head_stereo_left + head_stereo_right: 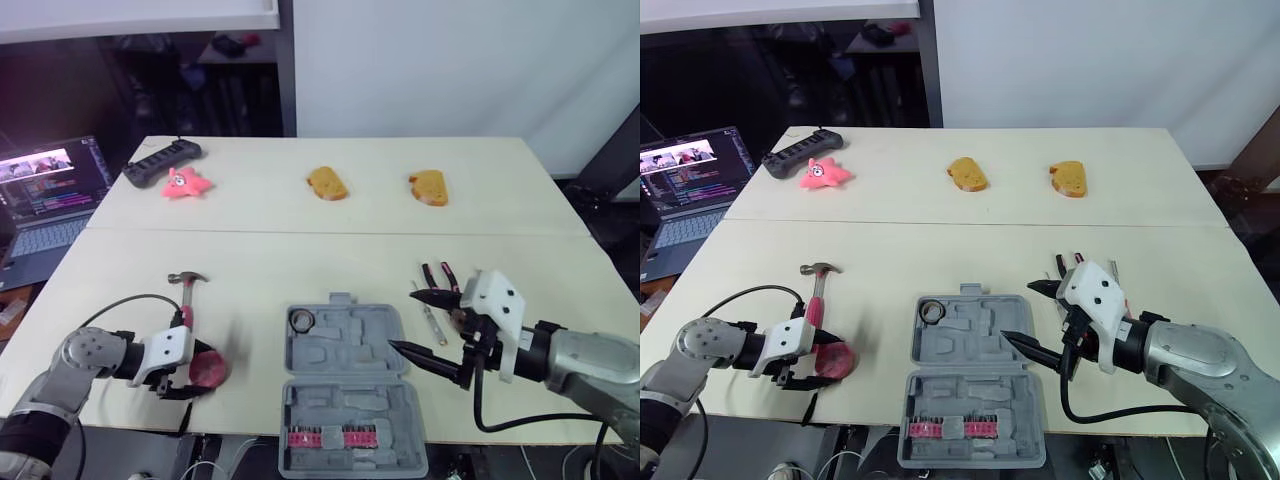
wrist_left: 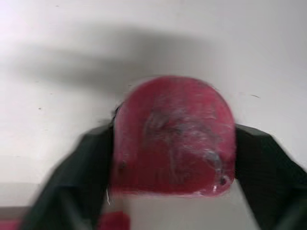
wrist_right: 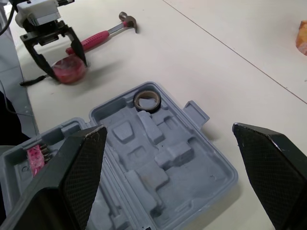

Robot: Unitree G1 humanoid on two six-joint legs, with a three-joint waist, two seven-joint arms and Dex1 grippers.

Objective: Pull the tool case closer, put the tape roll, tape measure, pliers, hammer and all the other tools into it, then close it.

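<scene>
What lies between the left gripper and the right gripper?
The open tool case lies between the left gripper and the right gripper, as both head views show.

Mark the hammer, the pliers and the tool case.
hammer (image 1: 187,278): left eye view, metal head.
pliers (image 1: 446,273): left eye view, one handle.
tool case (image 3: 192,158): right wrist view, moulded tray.

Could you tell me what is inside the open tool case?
Tape roll in a corner pocket, red bits in the near half; other pockets look empty. Right gripper hides one edge.
</scene>
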